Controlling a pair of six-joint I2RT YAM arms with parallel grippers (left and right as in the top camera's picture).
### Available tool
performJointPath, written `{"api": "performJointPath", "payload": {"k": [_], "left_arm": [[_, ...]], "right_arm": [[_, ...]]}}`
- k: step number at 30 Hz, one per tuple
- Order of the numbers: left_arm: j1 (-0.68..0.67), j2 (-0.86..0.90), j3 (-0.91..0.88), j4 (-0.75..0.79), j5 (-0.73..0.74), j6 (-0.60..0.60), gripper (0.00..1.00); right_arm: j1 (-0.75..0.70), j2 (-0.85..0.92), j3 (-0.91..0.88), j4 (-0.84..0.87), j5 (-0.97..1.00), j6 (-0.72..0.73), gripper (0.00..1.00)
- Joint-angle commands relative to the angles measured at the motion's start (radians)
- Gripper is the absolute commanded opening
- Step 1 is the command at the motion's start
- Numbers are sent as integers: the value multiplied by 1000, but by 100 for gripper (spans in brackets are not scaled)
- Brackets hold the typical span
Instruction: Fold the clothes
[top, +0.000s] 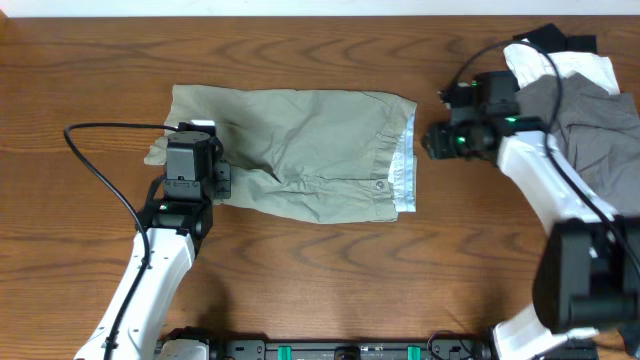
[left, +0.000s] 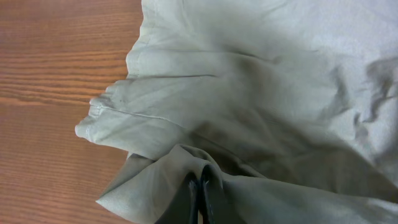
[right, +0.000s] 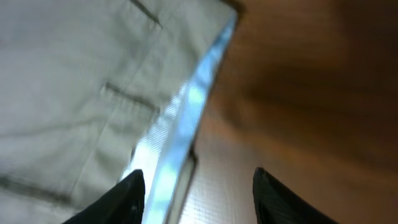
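Since the shorts (top: 300, 150) lie spread flat across the middle of the overhead view, waistband to the right and leg hems to the left, the step in hand looks like taking hold of the waistband with the right gripper while the left keeps hold of the leg end. To do it well, the open right fingers should come down astride the waistband's edge and close only once the cloth is between them, so the cloth is not pushed along. The left gripper (top: 195, 140) sits on the left hem. The right gripper (top: 432, 140) hangs just beside the waistband's right edge, apart from the cloth, with a heap of grey (top: 590, 120), white (top: 570, 65) and black (top: 555, 40) garments in the upper right corner behind it.

From the left wrist, the left gripper (left: 200, 193) at the bottom centre has its fingers (left: 188, 196) pressed together, with a fold of khaki cloth gathered around them; they are clamped on the shorts (left: 261, 93), which fill the right of the frame over bare wood at the left.

From the right wrist, blurred, the right gripper (right: 199, 190) stands parted, roughly halfway, holding nothing. One fingertip shows at lower left against the pale waistband lining (right: 186, 112), the other over the wood at lower right. The left one does not touch the cloth.
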Motion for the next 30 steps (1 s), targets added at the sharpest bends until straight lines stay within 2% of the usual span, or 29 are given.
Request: {"api": "performJointPath", "payload": {"k": [1, 10, 17, 18, 20, 23, 30], "left_arm": [[5, 2, 10, -3, -11, -20, 6], [4, 2, 10, -3, -8, -52, 6], [4, 2, 10, -3, -8, -52, 6], [4, 2, 10, -4, -8, -52, 6], [4, 2, 10, -4, -8, -52, 6], [4, 2, 10, -4, -8, -52, 6], [4, 2, 10, -10, -8, -51, 6]], "right_arm": [[25, 110, -5, 113, -14, 57, 54], [27, 282, -5, 405, 5, 92, 61], [35, 346, -5, 512, -43, 118, 61], [40, 350, -5, 522, -50, 118, 58], [48, 354, -5, 543, -52, 118, 42], [56, 354, -4, 569, -51, 119, 2], [43, 260, 36, 575, -39, 136, 1]]}}
